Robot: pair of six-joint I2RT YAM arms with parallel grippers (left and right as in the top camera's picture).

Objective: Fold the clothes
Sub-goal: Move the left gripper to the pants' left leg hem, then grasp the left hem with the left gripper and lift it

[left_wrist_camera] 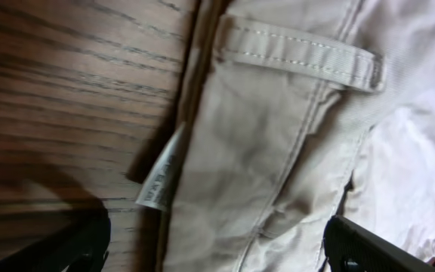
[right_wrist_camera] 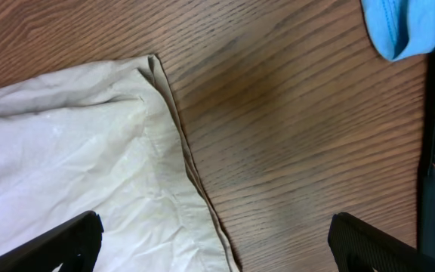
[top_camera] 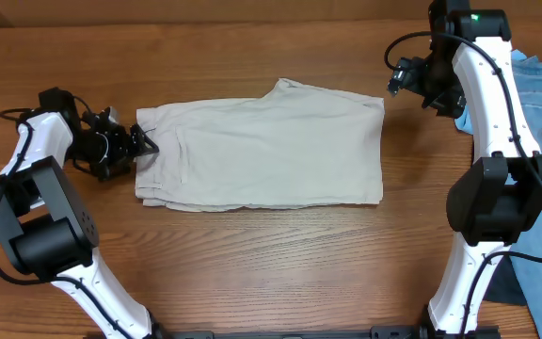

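One pale cotton garment, the clothes [top_camera: 271, 151], lies flat in layers mid-worktop [top_camera: 252, 273]. It looks soft, light and limp, so it would probably sag and crease unless lifted by two corners. The stitched waistband [left_wrist_camera: 232, 159] at 9 o'clock offers the firmest hold. Left fingers [left_wrist_camera: 376, 253] stand wide astride that edge, gripping nothing. Right fingers [right_wrist_camera: 384, 245], wide and empty, hover off the 2 o'clock corner.

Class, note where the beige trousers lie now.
Overhead, the beige trousers lie mid-table, left gripper at their waistband end, right gripper near their opposite far corner.
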